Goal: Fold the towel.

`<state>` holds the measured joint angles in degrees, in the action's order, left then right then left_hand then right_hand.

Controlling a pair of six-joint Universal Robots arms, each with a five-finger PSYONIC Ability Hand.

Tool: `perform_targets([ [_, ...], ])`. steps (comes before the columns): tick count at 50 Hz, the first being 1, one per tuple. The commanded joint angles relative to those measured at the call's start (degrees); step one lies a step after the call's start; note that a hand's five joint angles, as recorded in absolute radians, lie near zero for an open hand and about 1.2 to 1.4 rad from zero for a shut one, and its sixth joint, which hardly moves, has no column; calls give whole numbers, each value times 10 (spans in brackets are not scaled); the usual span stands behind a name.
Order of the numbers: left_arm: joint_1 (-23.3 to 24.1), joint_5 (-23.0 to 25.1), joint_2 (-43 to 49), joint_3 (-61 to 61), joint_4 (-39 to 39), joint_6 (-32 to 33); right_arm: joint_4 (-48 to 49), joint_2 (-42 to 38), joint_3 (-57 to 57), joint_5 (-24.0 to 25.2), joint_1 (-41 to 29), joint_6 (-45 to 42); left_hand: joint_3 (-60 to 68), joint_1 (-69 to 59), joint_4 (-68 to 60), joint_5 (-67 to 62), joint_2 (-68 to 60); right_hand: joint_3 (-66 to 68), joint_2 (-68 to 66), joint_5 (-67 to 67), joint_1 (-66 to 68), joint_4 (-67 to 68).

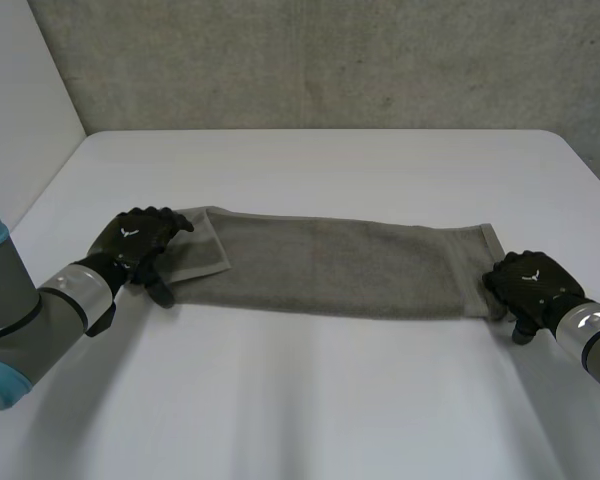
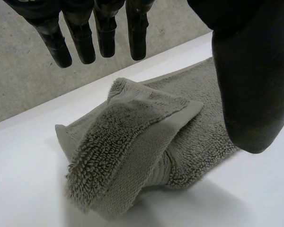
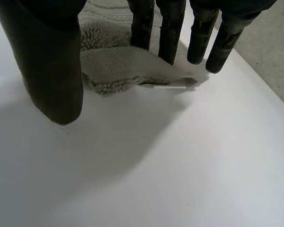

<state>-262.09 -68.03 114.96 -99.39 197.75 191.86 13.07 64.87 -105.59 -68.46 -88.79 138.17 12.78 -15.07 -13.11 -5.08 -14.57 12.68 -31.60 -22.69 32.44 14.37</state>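
A long grey-brown towel (image 1: 330,265) lies flat across the white table (image 1: 310,400), running left to right. Its left end has a corner flap folded back over itself (image 2: 132,142). My left hand (image 1: 135,240) hovers over that folded end, its fingers (image 2: 104,33) straight above the flap and its thumb (image 2: 251,94) spread to the side, holding nothing. My right hand (image 1: 528,280) is at the towel's right end. There its straight fingers (image 3: 170,28) reach onto the towel's end edge (image 3: 118,66), and its thumb (image 3: 52,71) stands apart over bare table.
A rough concrete wall (image 1: 330,60) stands behind the table's far edge. A white panel (image 1: 20,100) rises at the far left. Bare tabletop stretches in front of the towel and behind it.
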Motion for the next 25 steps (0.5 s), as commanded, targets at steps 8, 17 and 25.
perform_targets([
  [8,1,0,-1,-1,0,0,5,18,-1,1,-2,70,-28,3,31,3,-2,-27,-36,-25,27,-44],
  [17,0,0,-1,-1,0,0,33,-15,9,-3,-25,76,-28,3,31,3,-2,-27,-49,-38,41,-44],
  [25,0,1,-1,-1,0,0,50,-36,19,-18,-39,80,-28,3,31,3,-2,-27,-168,-157,159,-44],
])
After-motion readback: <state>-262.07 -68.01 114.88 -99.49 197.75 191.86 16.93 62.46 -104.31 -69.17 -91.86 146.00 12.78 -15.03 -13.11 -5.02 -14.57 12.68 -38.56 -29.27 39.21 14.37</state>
